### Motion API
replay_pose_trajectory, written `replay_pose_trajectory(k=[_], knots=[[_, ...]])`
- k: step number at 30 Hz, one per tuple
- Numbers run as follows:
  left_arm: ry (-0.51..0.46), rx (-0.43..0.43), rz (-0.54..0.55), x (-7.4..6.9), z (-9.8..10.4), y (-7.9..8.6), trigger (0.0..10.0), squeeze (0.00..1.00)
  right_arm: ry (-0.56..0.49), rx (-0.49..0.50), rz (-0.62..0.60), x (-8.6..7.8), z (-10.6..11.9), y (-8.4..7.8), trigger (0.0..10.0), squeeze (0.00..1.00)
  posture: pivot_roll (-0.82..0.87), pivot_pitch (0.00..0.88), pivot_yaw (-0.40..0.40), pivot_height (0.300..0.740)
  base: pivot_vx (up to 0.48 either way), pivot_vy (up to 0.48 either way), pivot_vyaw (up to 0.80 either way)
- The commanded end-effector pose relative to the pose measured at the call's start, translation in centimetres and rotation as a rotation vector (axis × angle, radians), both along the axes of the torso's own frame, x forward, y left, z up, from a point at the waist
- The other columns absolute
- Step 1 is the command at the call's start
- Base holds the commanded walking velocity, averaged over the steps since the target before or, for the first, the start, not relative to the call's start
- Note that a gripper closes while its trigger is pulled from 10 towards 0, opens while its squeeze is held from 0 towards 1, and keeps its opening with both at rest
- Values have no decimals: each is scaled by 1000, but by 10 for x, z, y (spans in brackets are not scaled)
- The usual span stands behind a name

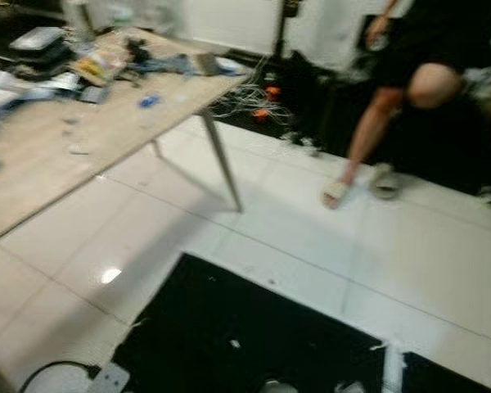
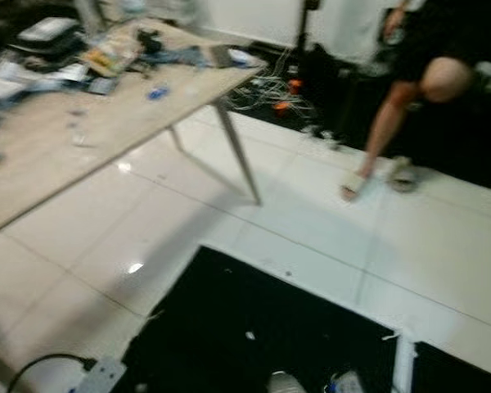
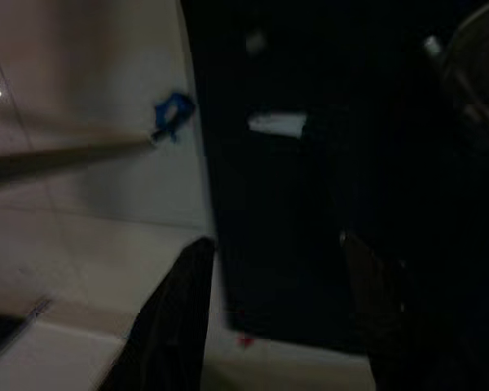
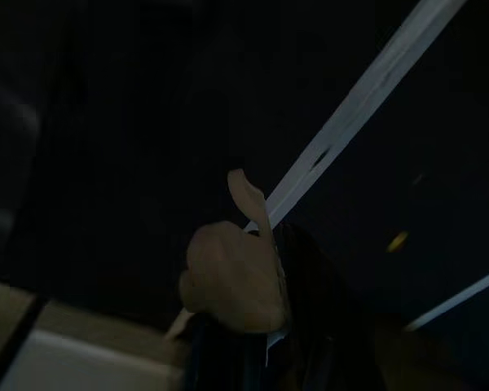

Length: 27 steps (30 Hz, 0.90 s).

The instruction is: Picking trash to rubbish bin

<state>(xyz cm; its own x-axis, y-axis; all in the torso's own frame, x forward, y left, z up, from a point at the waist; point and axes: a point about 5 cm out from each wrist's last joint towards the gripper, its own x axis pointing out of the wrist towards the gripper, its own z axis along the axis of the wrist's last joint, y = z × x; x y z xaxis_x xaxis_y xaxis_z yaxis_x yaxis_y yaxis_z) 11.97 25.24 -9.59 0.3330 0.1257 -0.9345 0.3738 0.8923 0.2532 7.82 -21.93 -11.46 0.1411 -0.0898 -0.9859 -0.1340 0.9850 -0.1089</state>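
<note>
White floor (image 1: 327, 246) lies open from 12 to 2 o'clock. A cluttered table (image 1: 41, 164) blocks 10 o'clock (its leg (image 1: 222, 164) juts out); a person's legs (image 1: 376, 139) stand at 1.

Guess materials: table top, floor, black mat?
Table top: pale wood or wood-look laminate, matte, faint grain, on thin grey metal-looking legs. Floor: glossy white tile, with grout lines and a lamp glint. Black mat: matte, probably rubber or foam; blur leaves it open.
</note>
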Motion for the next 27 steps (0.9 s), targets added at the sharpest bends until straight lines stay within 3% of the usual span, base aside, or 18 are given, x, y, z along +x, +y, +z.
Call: replay_pose_trajectory(k=[1,4,7,11,18,22,27], knots=[[-19,10,-7,8,2,-1,10000,0,19,-5,29,-5,-1,0,10000,0,-86,94,89,740,0,0,-756],[-26,6,-10,10,3,-2,10000,0,18,-5,24,-7,-1,0,10000,0,-91,92,95,740,0,0,-756],[2,17,-19,-1,0,3,10000,0,17,-2,29,-8,-2,2,10000,0,-111,32,98,740,0,0,-756],[-2,28,3,-3,2,11,10000,0,16,-9,67,-5,-1,0,10000,0,-99,36,91,740,0,0,-756],[-39,41,40,-1,10,29,10000,0,-32,-28,99,13,4,-6,10000,0,-67,69,73,740,0,0,-756],[-24,36,54,-7,5,21,10000,0,-26,-23,109,13,4,-5,10000,0,-70,38,68,740,0,0,-756],[-47,6,71,0,1,2,10000,0,-33,-26,116,18,5,-5,10000,0,-60,42,56,740,0,0,-756]])
